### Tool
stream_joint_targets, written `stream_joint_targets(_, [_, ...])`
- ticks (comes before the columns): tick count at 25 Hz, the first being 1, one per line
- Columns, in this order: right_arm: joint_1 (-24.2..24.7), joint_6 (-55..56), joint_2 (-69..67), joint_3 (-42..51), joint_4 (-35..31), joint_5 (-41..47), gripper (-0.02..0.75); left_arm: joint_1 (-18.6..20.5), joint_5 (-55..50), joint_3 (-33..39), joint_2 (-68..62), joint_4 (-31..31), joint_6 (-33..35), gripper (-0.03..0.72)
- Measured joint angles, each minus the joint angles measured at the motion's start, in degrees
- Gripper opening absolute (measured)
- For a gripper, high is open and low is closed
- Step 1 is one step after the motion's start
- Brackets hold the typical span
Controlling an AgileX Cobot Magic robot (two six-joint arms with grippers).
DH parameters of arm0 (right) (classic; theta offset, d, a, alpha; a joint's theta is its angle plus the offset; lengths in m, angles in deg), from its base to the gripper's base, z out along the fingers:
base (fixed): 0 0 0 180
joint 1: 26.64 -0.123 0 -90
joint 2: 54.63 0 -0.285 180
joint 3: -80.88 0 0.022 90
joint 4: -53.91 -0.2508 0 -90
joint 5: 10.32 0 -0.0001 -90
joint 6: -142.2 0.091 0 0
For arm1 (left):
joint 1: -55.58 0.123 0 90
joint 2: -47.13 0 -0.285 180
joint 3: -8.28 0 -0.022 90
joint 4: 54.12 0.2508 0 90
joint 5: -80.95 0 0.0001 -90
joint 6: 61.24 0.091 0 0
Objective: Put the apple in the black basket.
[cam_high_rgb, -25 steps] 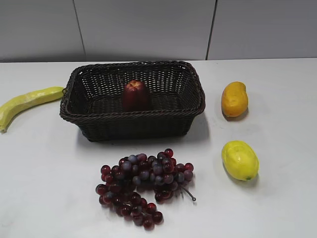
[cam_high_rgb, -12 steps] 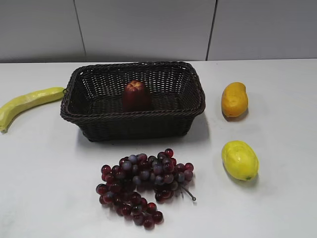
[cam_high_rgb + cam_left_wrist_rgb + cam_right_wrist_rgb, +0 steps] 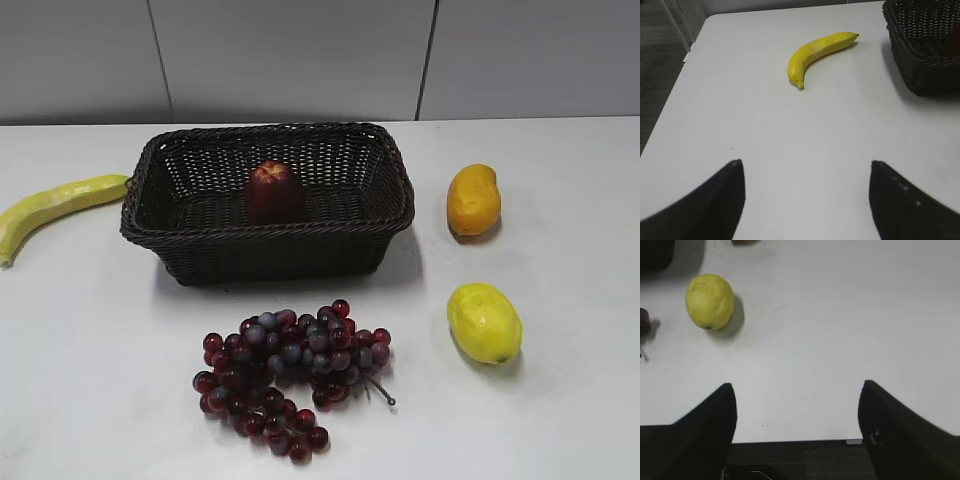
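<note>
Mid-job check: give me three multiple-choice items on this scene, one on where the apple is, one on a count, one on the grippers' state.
1. Where is the apple?
A. On the table beside the grapes
B. Inside the black basket
C. Held in the right gripper

2. How many yellow or orange fruits lie on the table outside the basket?
A. One
B. Two
C. Three

3. How do the left gripper and right gripper stand?
A. Both open and empty
B. Left shut on the banana
C. Right shut on the lemon

Answers: 1 B, it stands on the basket floor. 2 C, the banana, orange fruit and lemon. 3 A, both wrist views show spread fingers with only table between them.
</note>
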Motion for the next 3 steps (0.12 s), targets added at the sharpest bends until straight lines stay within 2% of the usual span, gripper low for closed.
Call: stream_joint_targets(3, [0.0, 0.0, 0.0, 0.0, -0.1, -0.1, 0.571, 0.0, 0.0, 0.0, 0.0, 0.0, 0.0, 0.575])
